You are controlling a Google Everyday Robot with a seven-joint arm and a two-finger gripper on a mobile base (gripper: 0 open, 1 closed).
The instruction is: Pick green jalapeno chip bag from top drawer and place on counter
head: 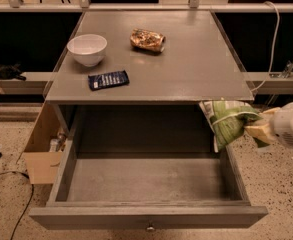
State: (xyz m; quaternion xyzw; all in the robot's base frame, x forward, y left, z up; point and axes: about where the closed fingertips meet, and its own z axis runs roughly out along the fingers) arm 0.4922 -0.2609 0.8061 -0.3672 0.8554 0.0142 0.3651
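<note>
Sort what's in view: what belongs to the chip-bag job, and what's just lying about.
Job: green jalapeno chip bag, clamped in the pincer over the right wall of the open top drawer; counter.

Lying about: white bowl, brown-gold drink can and dark blue packet on the counter; cardboard box at left.

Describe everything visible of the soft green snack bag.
The soft green snack bag with white markings is crumpled and tilted, its top near the front right corner of the grey counter. It hangs above the right side of the open grey drawer, held by the gripper, which clamps it from the right.
</note>
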